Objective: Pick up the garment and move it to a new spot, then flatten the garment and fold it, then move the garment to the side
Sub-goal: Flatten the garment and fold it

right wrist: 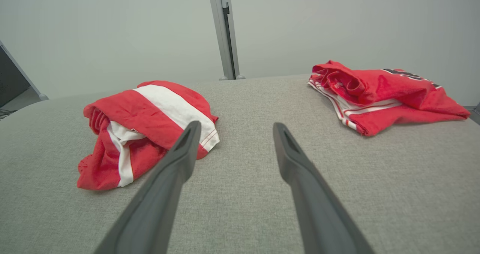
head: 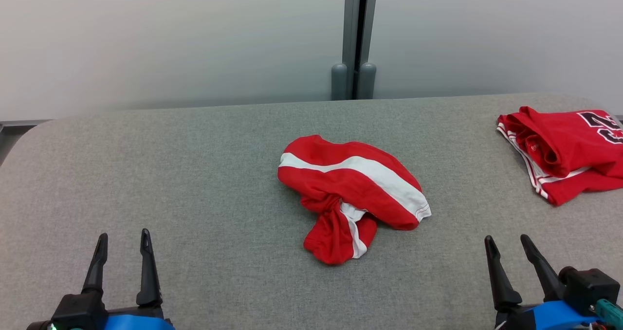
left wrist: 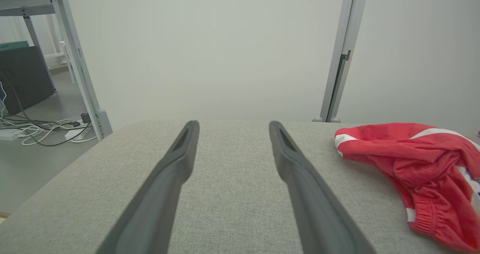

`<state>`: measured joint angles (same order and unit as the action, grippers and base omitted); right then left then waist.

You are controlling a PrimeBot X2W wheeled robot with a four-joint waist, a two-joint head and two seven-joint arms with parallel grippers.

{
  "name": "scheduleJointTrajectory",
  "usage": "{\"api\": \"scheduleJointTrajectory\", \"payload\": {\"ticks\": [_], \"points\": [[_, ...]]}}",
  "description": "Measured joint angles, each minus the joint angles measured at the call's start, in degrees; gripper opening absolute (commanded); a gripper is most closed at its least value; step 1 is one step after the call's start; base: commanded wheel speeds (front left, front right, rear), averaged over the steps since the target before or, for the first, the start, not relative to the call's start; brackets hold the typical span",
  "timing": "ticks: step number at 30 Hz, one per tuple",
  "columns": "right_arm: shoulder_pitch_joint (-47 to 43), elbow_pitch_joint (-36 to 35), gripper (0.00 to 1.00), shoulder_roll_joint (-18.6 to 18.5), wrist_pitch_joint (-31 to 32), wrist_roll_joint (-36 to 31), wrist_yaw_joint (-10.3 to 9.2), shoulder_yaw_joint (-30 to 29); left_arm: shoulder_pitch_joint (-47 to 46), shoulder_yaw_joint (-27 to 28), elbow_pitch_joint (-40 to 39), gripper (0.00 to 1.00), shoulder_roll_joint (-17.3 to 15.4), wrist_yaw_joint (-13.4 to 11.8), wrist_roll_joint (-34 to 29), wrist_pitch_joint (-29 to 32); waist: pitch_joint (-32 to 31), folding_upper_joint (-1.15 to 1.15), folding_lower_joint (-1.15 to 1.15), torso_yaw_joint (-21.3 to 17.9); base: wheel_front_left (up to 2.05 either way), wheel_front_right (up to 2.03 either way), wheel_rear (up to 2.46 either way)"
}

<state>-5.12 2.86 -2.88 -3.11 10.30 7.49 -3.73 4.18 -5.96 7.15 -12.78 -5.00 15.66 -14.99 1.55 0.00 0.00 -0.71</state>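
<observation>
Both the left pincer (head: 124, 233) and right pincer (head: 506, 237) stand wide, empty; a shallow pinch on the bunched garment (head: 350, 193) may lift only one layer.

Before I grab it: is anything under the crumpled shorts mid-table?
The shorts rest on the grey table; nothing pokes out at their edges. Beneath the folds is hidden. The jersey lies apart.

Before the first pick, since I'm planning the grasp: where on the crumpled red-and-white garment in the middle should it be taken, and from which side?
On the garment, probably the bunched twist, where cloth gathers into a raised ridge that pinches easily. Come from above on its near side; the open right gripper sits closest.
</observation>
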Motion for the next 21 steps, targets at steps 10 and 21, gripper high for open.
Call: {"api": "scheduleJointTrajectory", "payload": {"ticks": [10, 21], "points": [[11.3, 3.1, 1.00, 0.0, 1.1, -2.5, 0.00, 3.4, -1.7, -0.2, 0.2, 1.00, 0.7, 0.6, -0.6, 0.0, 1.2, 0.00, 0.00, 1.1, 0.00, 0.00, 0.00], [22.5, 21.3, 1.00, -3.2, -0.2, -3.8, 0.00, 2.5, -5.9, -1.8, 1.2, 1.00, 2.6, 1.8, -1.8, 0.0, 4.9, 0.00, 0.00, 6.4, 0.00, 0.00, 0.00]]}}
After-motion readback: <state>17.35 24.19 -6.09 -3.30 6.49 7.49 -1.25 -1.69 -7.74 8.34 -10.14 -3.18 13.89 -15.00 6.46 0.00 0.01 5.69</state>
